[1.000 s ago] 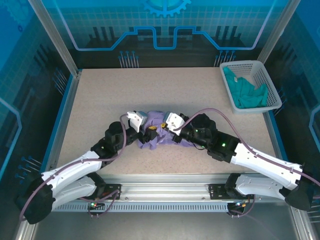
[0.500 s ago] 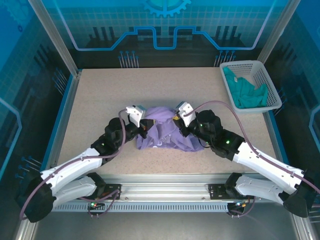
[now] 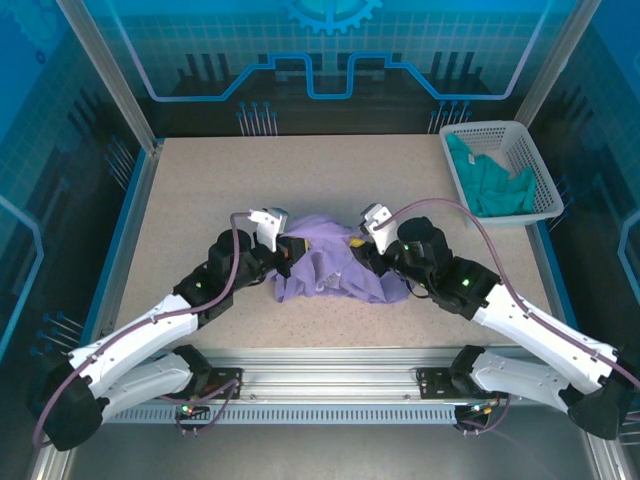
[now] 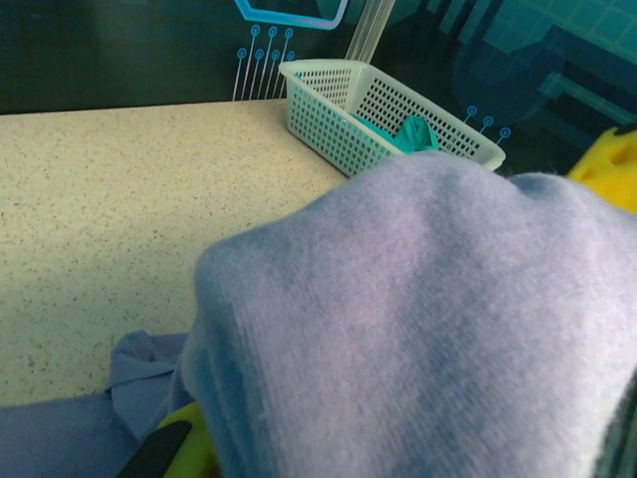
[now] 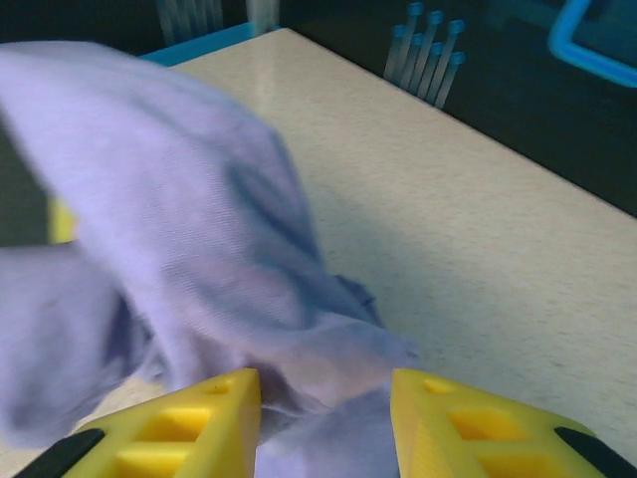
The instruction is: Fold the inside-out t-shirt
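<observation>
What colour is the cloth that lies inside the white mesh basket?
Plain teal-green. The crumpled soft cloth in the white plastic mesh basket shows best in the top external view.

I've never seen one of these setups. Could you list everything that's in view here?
t-shirt: one, lavender-purple, bunched at the table's middle between the two grippers
basket: one, pale mesh, far right corner of the table
teal garment: one, teal-green, inside the basket
table: one, speckled beige
left gripper: one, yellow fingers, at the shirt's left edge with cloth draped over it
right gripper: one, yellow fingers, partly open at the shirt's right edge
</observation>
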Controlling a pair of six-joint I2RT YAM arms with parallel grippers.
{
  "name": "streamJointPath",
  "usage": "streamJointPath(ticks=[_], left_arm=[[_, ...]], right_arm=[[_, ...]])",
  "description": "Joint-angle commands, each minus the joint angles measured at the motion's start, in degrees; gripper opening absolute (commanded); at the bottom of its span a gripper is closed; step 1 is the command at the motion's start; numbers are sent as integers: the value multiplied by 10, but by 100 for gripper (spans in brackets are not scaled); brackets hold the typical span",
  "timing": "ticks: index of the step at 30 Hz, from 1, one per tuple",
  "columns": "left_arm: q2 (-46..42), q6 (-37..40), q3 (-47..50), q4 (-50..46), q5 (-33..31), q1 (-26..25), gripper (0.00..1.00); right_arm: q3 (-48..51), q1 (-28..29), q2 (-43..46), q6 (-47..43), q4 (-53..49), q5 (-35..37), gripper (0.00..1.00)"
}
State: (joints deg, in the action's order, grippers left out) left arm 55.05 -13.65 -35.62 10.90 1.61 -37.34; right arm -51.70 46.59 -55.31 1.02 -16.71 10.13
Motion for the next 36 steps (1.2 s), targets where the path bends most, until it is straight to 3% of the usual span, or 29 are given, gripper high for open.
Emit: streamJointPath(ticks=[1, 3, 6, 9, 12, 15, 18, 23, 29, 36], left_arm=[[-10, -24, -21, -10, 8, -1, 0], [-7, -23, -23, -11, 8, -1, 0], [-6, -25, -26, -16, 4, -1, 0], [-10, -25, -33, -34, -7, -1, 0], [-10, -26, -38, -51, -16, -1, 0], [-5, -28, -48, -75, -16, -1, 0], [1, -31, -65, -115, -15, -1, 0], [3, -46, -87, -166, -7, -1, 0], [6, -59, -102, -203, -4, 0, 0], [7, -60, -105, -205, 14, 0, 0]], right_arm=[[10, -7, -8, -4, -1, -150, 42], [10, -6, -28, 4, 17, -179, 43], [10, -3, -42, 21, 39, -140, 43], [10, -8, -42, 66, 20, 4, 42], [-14, -13, -48, 114, -62, 138, 42], [-15, -11, -33, 111, -89, 179, 43], [9, 12, 7, 32, -45, 140, 43], [79, 98, 57, -128, 66, 87, 41], [71, 188, -8, -259, 141, 173, 41], [16, 188, -133, -359, 168, 242, 46]])
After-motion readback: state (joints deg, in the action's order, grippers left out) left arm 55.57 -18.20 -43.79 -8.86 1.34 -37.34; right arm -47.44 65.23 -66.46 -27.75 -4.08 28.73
